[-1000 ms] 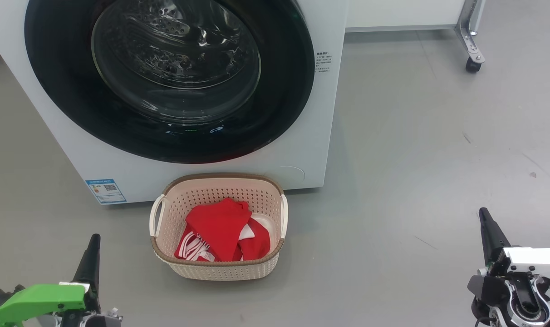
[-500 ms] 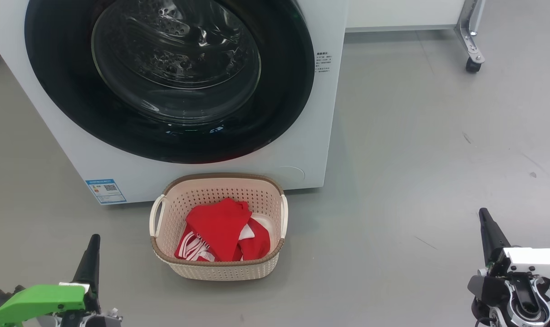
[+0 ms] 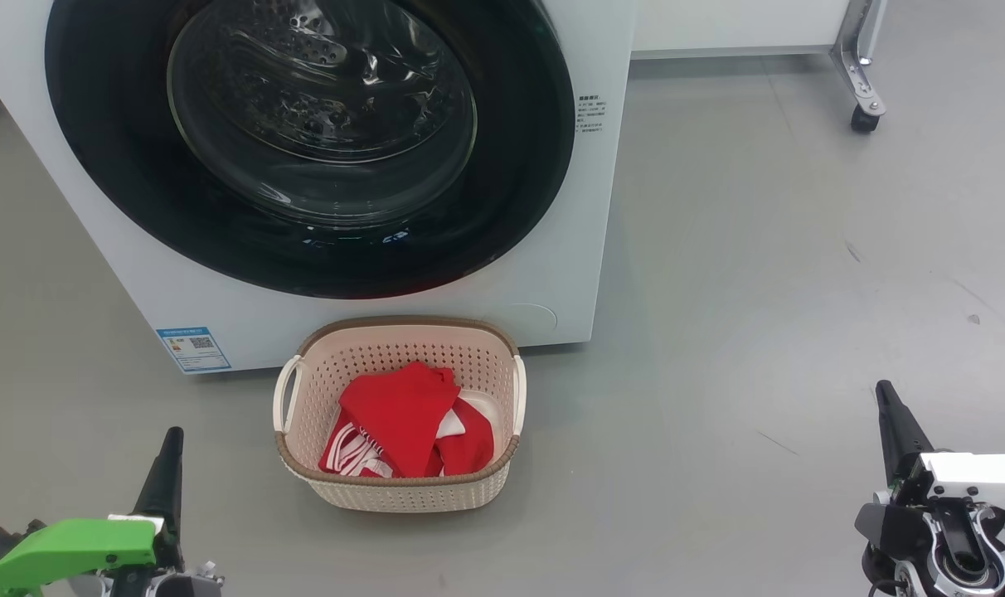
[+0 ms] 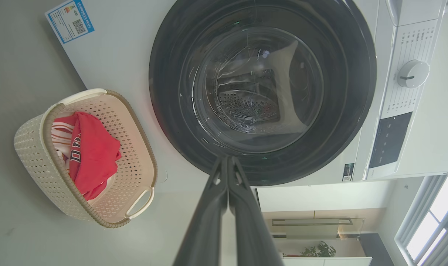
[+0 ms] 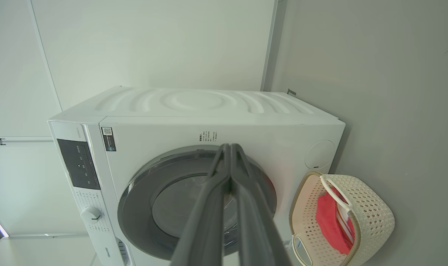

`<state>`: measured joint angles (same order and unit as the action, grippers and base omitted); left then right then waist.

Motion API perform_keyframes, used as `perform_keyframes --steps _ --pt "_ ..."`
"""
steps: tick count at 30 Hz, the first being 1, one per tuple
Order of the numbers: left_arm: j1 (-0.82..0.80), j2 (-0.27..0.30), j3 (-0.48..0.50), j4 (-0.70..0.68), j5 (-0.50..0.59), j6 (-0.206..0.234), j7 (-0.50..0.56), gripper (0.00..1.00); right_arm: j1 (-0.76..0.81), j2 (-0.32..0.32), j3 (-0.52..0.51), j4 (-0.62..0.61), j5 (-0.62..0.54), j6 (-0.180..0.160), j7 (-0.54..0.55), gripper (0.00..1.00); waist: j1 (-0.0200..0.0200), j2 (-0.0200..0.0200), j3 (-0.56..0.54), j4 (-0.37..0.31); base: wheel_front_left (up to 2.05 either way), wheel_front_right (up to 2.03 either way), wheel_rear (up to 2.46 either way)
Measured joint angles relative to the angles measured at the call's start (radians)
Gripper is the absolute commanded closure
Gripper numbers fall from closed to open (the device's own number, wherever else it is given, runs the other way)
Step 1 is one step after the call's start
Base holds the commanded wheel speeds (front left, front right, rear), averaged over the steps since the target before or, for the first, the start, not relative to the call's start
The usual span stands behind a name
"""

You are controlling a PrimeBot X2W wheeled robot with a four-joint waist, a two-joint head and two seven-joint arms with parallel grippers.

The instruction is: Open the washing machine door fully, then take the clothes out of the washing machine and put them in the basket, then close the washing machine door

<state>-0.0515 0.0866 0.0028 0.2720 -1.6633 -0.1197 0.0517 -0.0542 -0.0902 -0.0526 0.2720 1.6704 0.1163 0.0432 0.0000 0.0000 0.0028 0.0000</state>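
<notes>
While the left tool is hanging pinched shut and empty over the floor, the right tool is doing the same, closed tight with nothing in it. Both are sitting well apart from the basket, which is standing on the floor just in front of the washing machine, below the washing machine door. The clothes are lying inside the basket. The door is looking shut, flush with the machine.
</notes>
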Motion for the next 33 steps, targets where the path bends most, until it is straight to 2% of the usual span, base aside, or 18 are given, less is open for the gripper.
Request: perform_keyframes --steps 33 --pt "-0.001 -0.001 0.003 0.005 0.0 0.0 0.0 1.0 0.0 0.001 -0.003 0.005 0.0 0.005 0.002 1.0 0.0 0.0 0.0 0.0 0.0 0.0 0.0"
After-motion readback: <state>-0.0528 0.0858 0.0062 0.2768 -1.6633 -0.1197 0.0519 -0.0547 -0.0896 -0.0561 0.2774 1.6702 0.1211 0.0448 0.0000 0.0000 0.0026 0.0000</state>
